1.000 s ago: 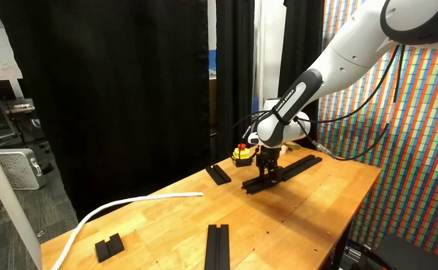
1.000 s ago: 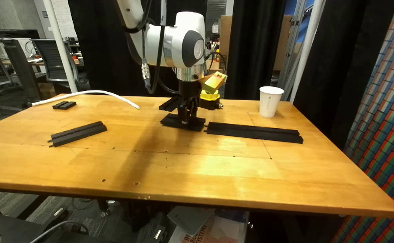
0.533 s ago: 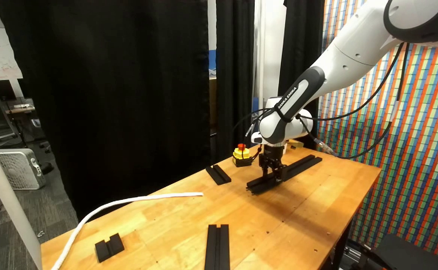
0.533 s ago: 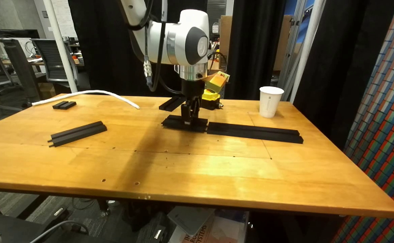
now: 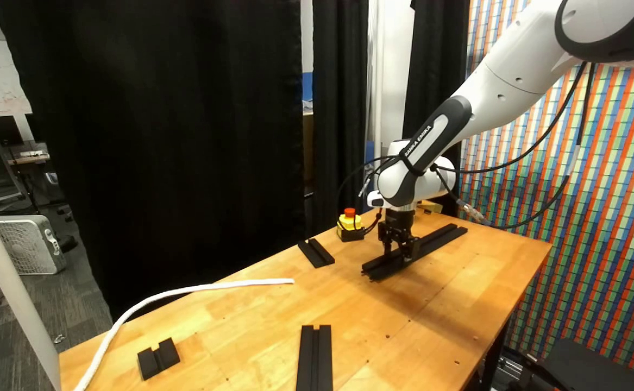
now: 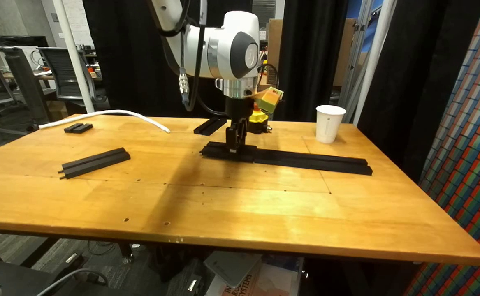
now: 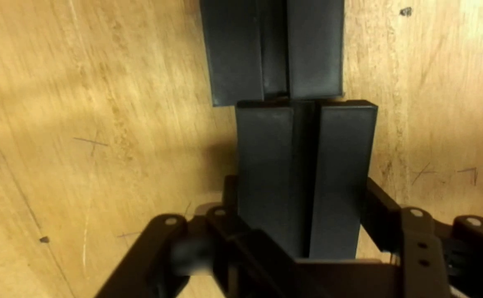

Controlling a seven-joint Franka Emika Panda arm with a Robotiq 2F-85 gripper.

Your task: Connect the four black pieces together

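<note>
The tool (image 7: 302,198) grips a grooved black bar (image 7: 274,174) across its width; the bar's end stands against a long black strip (image 6: 314,161), offset sideways. A separate black bar (image 6: 96,163) lies well apart on the surface (image 6: 285,213).

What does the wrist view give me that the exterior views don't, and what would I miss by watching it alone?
Wrist view only: clearly, the grooves of the held bar and black strip offset sideways at the facing ends; also a thin crossed mark on the table.

Exterior views only: both show the loose bar, small black block and white cord; a white cup is visible in an exterior view.

Shared: the claw gripping the held bar, its end close to the black strip's.
</note>
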